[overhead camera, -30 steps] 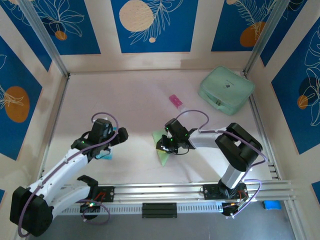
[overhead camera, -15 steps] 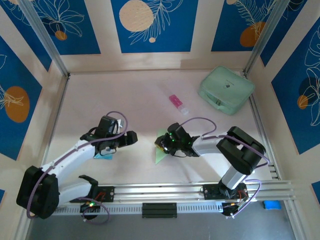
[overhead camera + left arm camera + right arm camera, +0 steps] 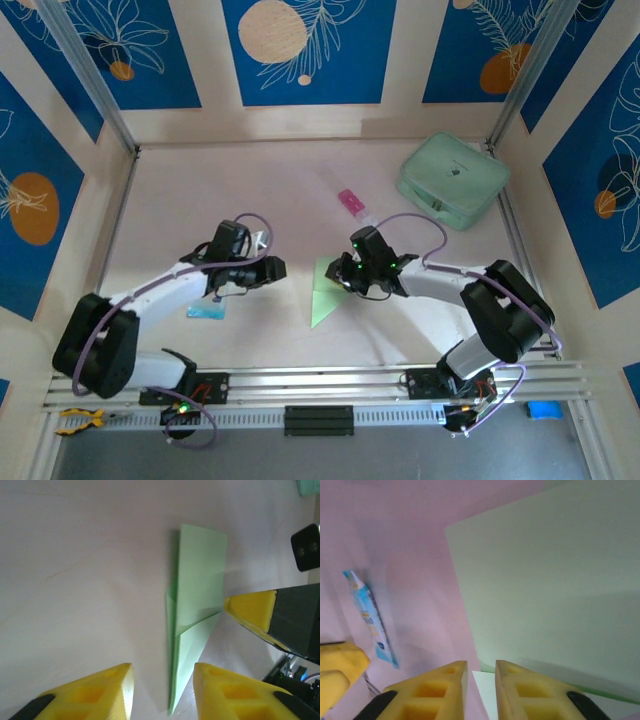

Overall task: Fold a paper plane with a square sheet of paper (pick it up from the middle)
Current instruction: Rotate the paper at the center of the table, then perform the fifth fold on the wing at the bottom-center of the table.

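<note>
**1 zipped case, 1 folded plane between 2 grippers**

1 container stood on the table (image 3: 200, 190): a rounded mint-green case (image 3: 452, 178) in the far right corner, shut, so its contents could not be seen. A small dark mark sat on its lid, too small to read. Near it, toward the middle, lay a small pink-and-white tube (image 3: 352, 203). A blue-and-white packet (image 3: 205, 311) lay flat under the left arm; the right wrist view showed print on the packet (image 3: 370, 620), but it was unreadable.

The paper plane (image 3: 323, 292), pale lime-green and creased to a slim point, lay flat near the table's middle, between the 2 arms. The left gripper (image 3: 275, 268) was low beside it, and in its own view the left gripper's (image 3: 162, 667) jaws stood partly apart with the plane's (image 3: 197, 605) pointed tip in the gap, nothing clamped. The right gripper (image 3: 345, 283) was at the plane's other side. Its jaws (image 3: 480, 664) were drawn almost together at the paper's (image 3: 560, 580) edge; whether they pinched it could not be told.
</note>
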Controlling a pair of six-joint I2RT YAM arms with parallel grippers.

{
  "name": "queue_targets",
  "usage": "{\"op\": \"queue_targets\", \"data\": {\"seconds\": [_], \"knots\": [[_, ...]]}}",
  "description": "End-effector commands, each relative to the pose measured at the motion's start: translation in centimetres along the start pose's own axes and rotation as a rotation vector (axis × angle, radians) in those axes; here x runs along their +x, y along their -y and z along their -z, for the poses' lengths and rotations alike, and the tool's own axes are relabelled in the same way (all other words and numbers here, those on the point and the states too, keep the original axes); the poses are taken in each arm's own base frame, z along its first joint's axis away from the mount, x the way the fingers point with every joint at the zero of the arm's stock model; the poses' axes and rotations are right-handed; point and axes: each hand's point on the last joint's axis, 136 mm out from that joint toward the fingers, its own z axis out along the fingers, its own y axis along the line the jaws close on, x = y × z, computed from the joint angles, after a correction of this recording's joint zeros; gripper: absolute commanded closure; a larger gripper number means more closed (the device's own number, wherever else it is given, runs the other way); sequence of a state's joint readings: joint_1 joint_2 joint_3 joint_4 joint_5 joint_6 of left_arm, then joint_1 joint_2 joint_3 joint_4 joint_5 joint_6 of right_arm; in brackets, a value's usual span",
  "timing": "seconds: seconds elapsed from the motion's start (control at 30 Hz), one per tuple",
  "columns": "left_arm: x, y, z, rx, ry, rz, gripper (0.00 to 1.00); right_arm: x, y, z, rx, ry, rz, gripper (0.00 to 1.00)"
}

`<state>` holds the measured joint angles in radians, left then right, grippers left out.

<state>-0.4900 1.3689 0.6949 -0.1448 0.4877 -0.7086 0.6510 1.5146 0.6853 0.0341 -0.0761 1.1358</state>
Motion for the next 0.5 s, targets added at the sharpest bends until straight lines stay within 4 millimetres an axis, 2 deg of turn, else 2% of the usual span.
{"op": "queue_targets", "data": {"seconds": [0.0, 0.17, 0.3, 0.47], "knots": [[-1.2, 3.9, -1.4, 0.095, -0.019, -0.053, 0.69, 0.7, 2.1, 0.5, 0.051, -0.061, 0.031, 0.85], [-1.9, 5.7, -4.7, 0.092, -0.067, -0.058, 0.76, 0.2, 3.1, 1.1, 0.022, -0.065, 0.006, 0.90], [-2.6, 5.6, -7.2, 0.060, -0.092, -0.050, 0.79, -0.3, 3.9, 1.9, 0.020, -0.039, -0.003, 0.90], [-2.8, 6.0, -9.0, 0.075, -0.122, -0.042, 0.79, -0.5, 4.8, 2.7, -0.002, -0.034, -0.023, 0.89]]}}
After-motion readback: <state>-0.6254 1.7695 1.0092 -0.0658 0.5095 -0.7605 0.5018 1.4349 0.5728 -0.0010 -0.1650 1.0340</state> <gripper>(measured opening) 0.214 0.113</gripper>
